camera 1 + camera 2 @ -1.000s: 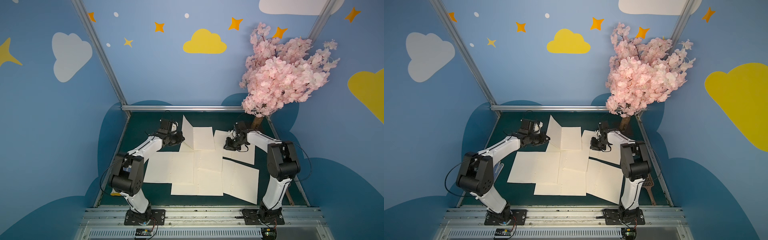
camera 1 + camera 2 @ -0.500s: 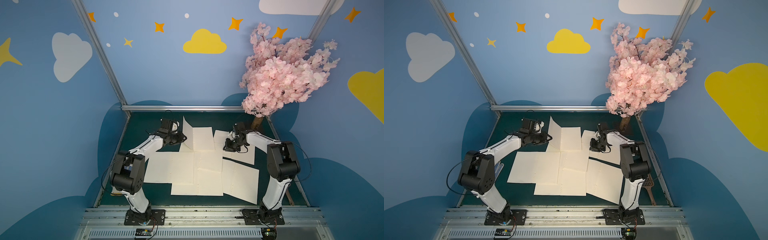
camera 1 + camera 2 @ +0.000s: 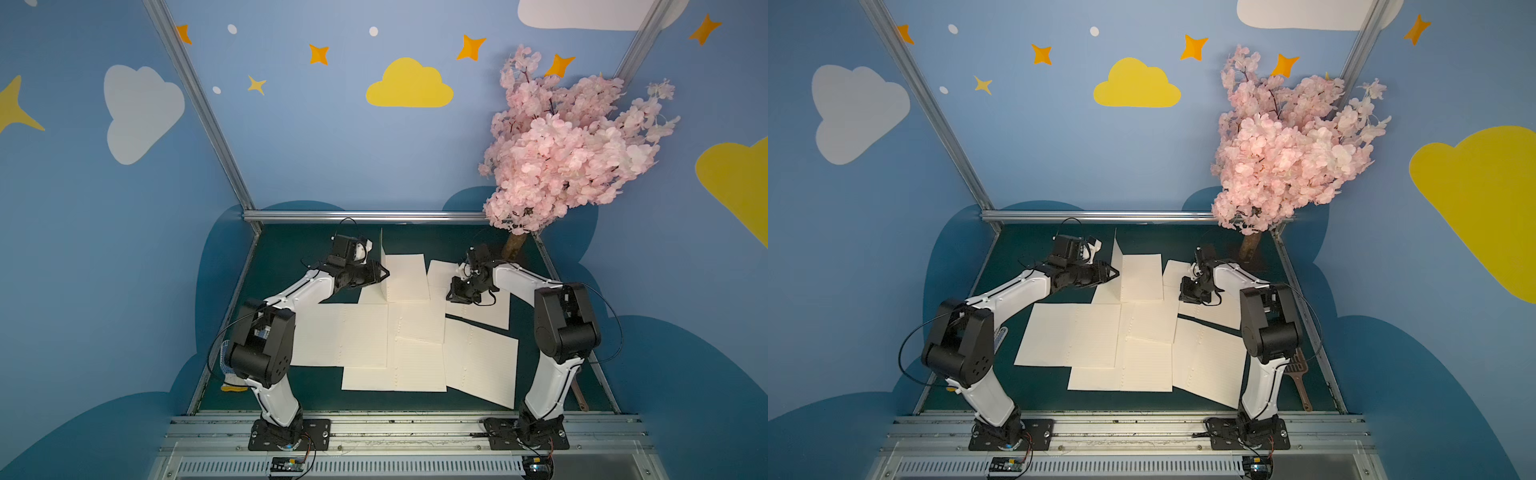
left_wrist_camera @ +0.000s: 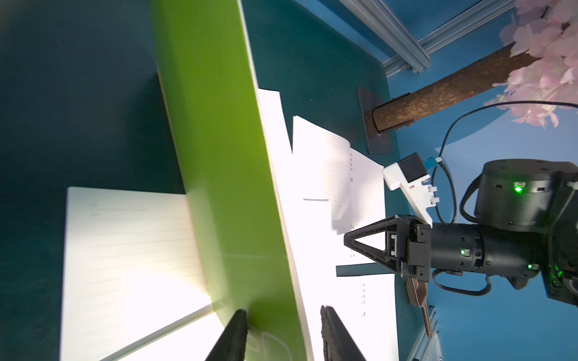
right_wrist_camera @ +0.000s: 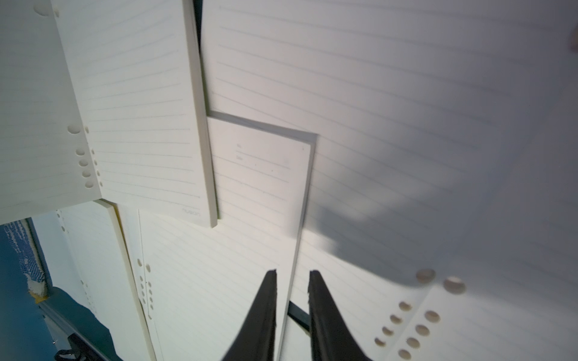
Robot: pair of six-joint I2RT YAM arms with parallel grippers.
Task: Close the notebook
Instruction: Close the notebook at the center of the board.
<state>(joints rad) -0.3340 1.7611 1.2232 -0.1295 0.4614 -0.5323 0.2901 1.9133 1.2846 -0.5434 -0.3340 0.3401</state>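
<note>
The notebook point(image 3: 405, 278) lies open at the back of the table, its green cover point(image 4: 219, 156) standing nearly upright on edge; in both top views that cover point(image 3: 1115, 266) shows as a thin line. My left gripper point(image 3: 384, 274) point(image 4: 283, 309) straddles the cover's edge, open. One finger point(image 4: 237, 325) rests against the green face and the other stands off the cover's pale inner side. My right gripper point(image 3: 451, 296) point(image 5: 294, 272) hovers low over lined pages to the right. Its jaws are a narrow gap apart with nothing between them.
Several other open lined pads point(image 3: 365, 340) overlap across the middle and right of the green table point(image 3: 291, 257). A pink blossom tree point(image 3: 573, 153) with a brown trunk point(image 4: 438, 93) stands at the back right. A brown scoop point(image 3: 1302, 378) lies by the right edge.
My left gripper's jaws have opened around the green cover's edge. The cover has swung from leaning left to almost upright. The right arm has barely moved.
</note>
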